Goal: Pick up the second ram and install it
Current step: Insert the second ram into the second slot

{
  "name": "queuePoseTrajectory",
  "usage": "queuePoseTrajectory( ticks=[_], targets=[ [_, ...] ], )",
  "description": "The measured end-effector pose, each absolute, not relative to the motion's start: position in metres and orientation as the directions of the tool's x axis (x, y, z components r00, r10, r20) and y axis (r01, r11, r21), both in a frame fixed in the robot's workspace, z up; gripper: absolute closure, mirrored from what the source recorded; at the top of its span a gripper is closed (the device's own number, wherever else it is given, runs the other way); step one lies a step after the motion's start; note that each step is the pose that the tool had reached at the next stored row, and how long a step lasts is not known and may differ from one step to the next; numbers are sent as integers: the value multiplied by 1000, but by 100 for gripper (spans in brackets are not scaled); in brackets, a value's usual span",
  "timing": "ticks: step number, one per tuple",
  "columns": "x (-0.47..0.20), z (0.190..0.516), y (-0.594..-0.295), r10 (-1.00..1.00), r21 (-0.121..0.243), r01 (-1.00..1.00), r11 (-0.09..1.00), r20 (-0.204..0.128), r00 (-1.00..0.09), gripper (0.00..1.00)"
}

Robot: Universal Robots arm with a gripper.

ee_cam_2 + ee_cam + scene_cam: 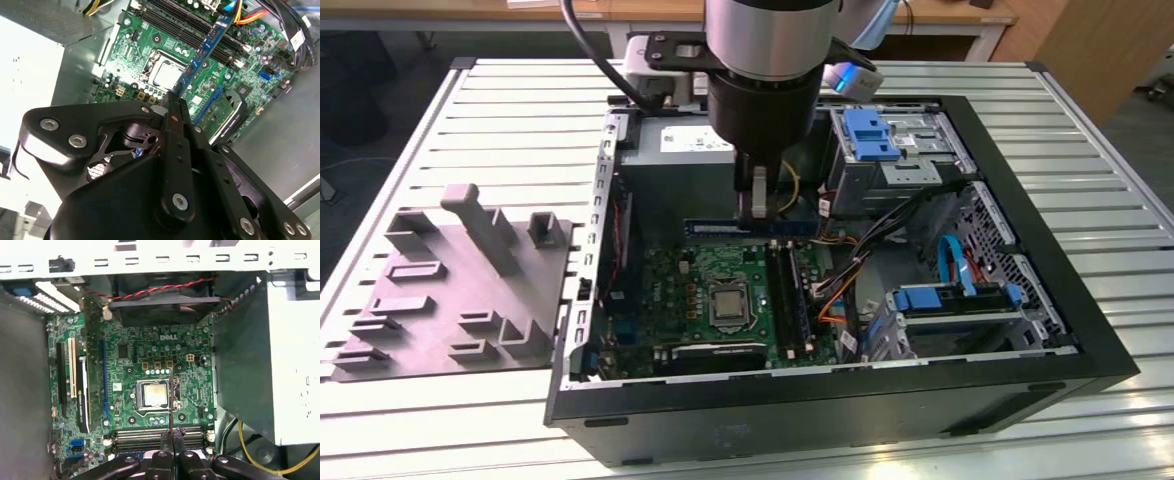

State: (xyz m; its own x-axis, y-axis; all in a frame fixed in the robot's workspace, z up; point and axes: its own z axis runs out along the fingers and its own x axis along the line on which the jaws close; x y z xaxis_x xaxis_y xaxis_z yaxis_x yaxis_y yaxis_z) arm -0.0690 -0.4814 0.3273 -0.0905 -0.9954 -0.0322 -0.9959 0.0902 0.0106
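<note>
- Gripper (754, 205): the jaws are seen drawn narrow and clamped on the ram (720, 228), which is gripped near the middle of its length by the upper edge.
- Ram: it is held clear of the board (680, 290), inside the open case (854, 400). It is carried level, just over the far ends of the slots (783, 285) and crosswise to them. It is not seated in any slot.
- Handling, as judged: the ram is taken to be light, thin and stiff along its length, but brittle under twist. The flat faces are smooth, so a slip within the jaws is possible if the stick is pushed unevenly. Hold is best kept on the long upper edge and bare faces, so that the contact edge is left free and the chips are not crushed.
- Exterior view: the whole length of the ram and its height above the board are shown.
- Second wrist view: the ram (205, 47) is seen running out past the gripper (174, 97) as a blue strip with dark chips, laid across the line of the slots.
- First wrist view: the socket (154, 394) and slots (145, 432) are shown from straight above. A thin dark line over the socket is probably the ram seen edge-on.
</note>
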Motion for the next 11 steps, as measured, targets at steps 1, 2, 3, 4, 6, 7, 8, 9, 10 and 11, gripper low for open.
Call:
queuePoseTrajectory(
  ticks=[1,2,3,4,6,7,8,9,10,11],
  targets=[
    [-69,327,-481,-994,11,-994,106,-32,-106,88],
    [-69,327,-481,-992,11,-992,122,-32,-123,88],
    [-69,327,-481,-990,11,-990,139,-32,-139,88],
    [-69,327,-481,-987,11,-988,156,-32,-157,88],
    [-69,327,-481,-981,11,-981,193,-32,-193,88],
    [-69,327,-481,-977,11,-978,211,-32,-211,88],
    [-69,327,-481,-973,11,-974,228,-32,-228,88],
    [-69,326,-481,-969,11,-969,246,-32,-246,88],
    [-69,326,-481,-964,11,-965,263,-32,-263,88],
    [-69,326,-481,-959,11,-959,282,-32,-282,88]
  ],
)
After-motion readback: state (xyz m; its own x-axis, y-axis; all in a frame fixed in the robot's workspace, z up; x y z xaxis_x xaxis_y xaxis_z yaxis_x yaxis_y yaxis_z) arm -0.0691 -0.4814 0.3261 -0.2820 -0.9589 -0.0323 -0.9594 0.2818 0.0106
